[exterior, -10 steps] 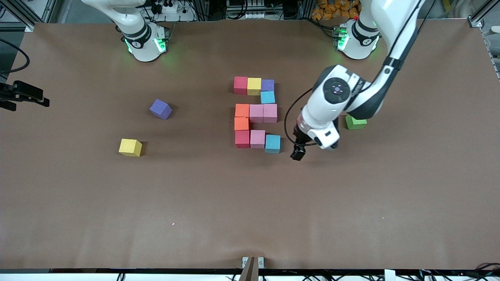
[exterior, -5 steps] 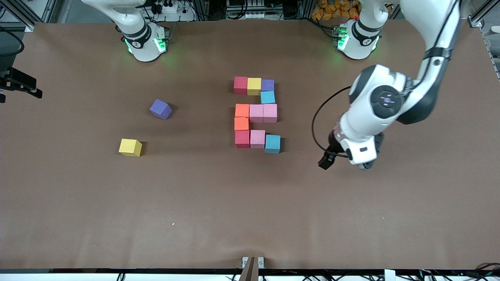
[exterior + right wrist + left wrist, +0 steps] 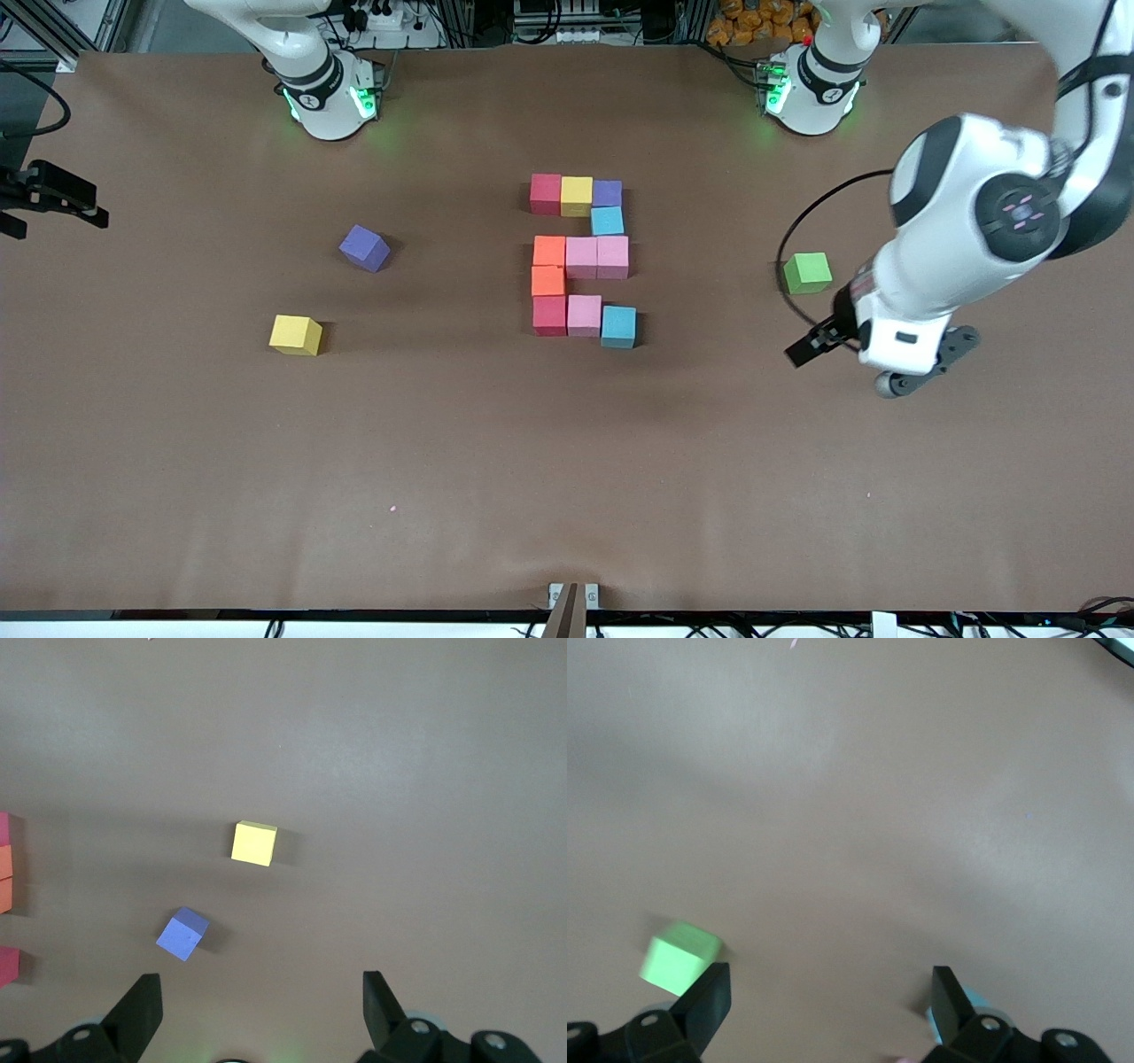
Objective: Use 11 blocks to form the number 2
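Now | left gripper (image 3: 824,997): fingers wide, empty, over bare desk (image 3: 709,461), green cube (image 3: 807,272) just beside | right gripper (image 3: 257,1001): fingers wide, empty, high at the table's edge, away from loose yellow cube (image 3: 254,842)

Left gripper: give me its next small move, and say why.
Probably draw the left gripper back toward its base and park it. It hangs open and empty over bare table by the green cube, which is not needed. The number 2 already shows all eleven cubes touching. The right gripper waits open.
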Motion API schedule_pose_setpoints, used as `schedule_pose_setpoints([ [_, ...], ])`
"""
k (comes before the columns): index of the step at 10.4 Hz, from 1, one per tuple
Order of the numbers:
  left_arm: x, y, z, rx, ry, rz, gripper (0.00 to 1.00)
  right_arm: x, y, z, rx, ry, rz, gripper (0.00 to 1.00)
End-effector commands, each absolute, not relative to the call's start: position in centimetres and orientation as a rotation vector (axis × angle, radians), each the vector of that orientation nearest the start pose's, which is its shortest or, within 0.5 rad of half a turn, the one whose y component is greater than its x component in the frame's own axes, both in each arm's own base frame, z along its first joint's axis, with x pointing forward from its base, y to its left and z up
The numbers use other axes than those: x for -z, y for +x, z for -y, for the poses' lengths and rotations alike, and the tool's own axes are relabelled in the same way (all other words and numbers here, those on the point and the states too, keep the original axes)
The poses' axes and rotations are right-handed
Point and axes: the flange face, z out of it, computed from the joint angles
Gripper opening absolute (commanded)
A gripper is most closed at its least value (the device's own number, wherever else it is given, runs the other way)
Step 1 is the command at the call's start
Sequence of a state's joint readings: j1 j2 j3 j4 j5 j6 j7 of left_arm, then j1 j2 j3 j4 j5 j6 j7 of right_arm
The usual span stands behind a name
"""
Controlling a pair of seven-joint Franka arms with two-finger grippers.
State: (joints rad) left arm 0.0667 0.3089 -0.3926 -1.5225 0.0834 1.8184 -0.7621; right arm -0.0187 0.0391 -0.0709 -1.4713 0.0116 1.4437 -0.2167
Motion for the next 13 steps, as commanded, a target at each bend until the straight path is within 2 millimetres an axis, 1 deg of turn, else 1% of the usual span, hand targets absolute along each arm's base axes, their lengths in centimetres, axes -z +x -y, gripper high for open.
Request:
schedule_pose_setpoints([
  [1, -54.8, 60.1, 14.7, 0.042, -3.105, 0.388, 1.0, -64.0, 54.5, 4.5, -0.085, -3.135, 0.196, 1.0],
  [2, -56.3, 59.2, 12.9, 0.013, -3.103, 0.323, 1.0, -64.1, 54.4, 4.4, -0.083, -3.136, 0.199, 1.0],
  [3, -58.6, 58.1, 10.6, 0.015, -3.093, 0.233, 1.0, -64.4, 54.3, 4.4, -0.076, -3.136, 0.203, 1.0],
  [4, -60.2, 56.9, 9.3, 0.006, -3.084, 0.166, 1.0, -64.3, 54.3, 4.3, -0.078, -3.135, 0.213, 1.0],
  [5, -61.5, 55.7, 7.7, -0.02, -3.083, 0.192, 1.0, -64.1, 54.2, 3.7, -0.088, -3.135, 0.23, 1.0],
  [6, -62.2, 55.3, 7.3, -0.013, -3.108, 0.21, 1.0, -64.0, 54.3, 3.6, -0.091, -3.134, 0.232, 1.0],
  [7, -62.7, 54.6, 7.8, -0.004, -3.11, 0.177, 1.0, -64.2, 54.1, 3.1, -0.086, -3.136, 0.246, 1.0],
  [8, -63.2, 54.3, 7.3, 0.006, -3.115, 0.09, 1.0, -64.6, 53.8, 3.0, -0.078, -3.142, 0.249, 1.0],
  [9, -63.5, 54.0, 5.5, 0.005, -3.124, 0.03, 1.0, -64.6, 53.8, 2.9, -0.079, -3.145, 0.253, 1.0],
  [11, -64.0, 54.0, 4.6, 0.018, -3.148, 0.033, 1.0, -64.3, 54.0, 2.9, -0.083, -3.144, 0.256, 1.0],
  [13, -64.0, 54.2, 4.7, 0.02, -3.153, 0.031, 1.0, -64.1, 54.1, 3.1, -0.086, -3.144, 0.249, 1.0],
])
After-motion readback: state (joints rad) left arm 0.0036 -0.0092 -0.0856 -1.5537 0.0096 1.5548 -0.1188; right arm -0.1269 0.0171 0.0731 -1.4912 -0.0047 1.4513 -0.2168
